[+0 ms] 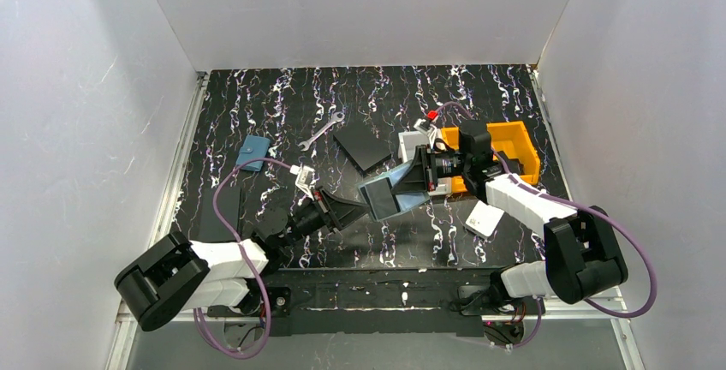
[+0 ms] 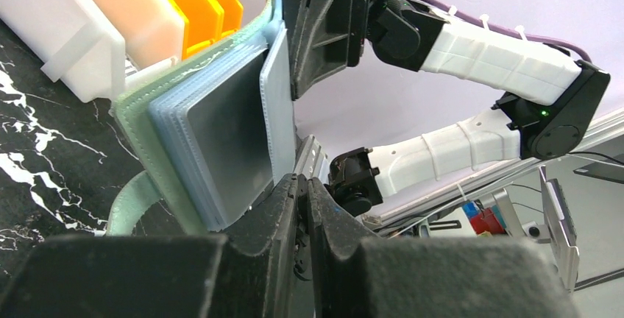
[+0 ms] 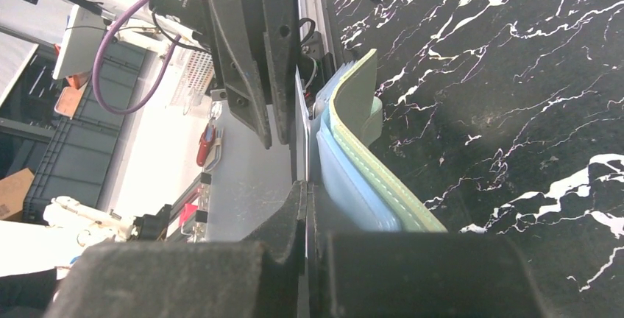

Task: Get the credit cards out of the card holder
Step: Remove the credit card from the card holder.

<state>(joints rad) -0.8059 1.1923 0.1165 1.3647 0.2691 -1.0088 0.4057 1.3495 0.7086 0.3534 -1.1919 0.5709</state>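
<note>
Right gripper (image 3: pixel 305 193), closest in its own wrist view, is clamped tight on a thin pale-blue leaf of the card holder (image 3: pixel 353 185). The holder is held up on edge above the bench (image 1: pixel 257 104), spread open between the two grippers. Its mint-green cover bows outward and its stack of blue-grey sleeves faces the left arm. A grey panel (image 2: pixel 221 141) fills the front sleeve; whether it is one of the credit cards cannot be told.

At the holder's opposite edge sits the left gripper (image 2: pixel 305 185). Its jaws stand close together with only a thin slit between them, and whether they pinch the holder's edge cannot be told either.

Just beyond the holder, toward the far wall, stand a white bin (image 1: pixel 413 143) and, to that bin's right, an orange bin (image 1: pixel 505 152). A black square plate (image 1: pixel 362 147) lies near the holder on its far-left side, and a wrench (image 1: pixel 323 130) lies further out the same way. A blue pouch (image 1: pixel 252 152) rests well to the holder's left. A white box (image 1: pixel 484 217) lies near the holder's right, on the side toward the arm bases.
</note>
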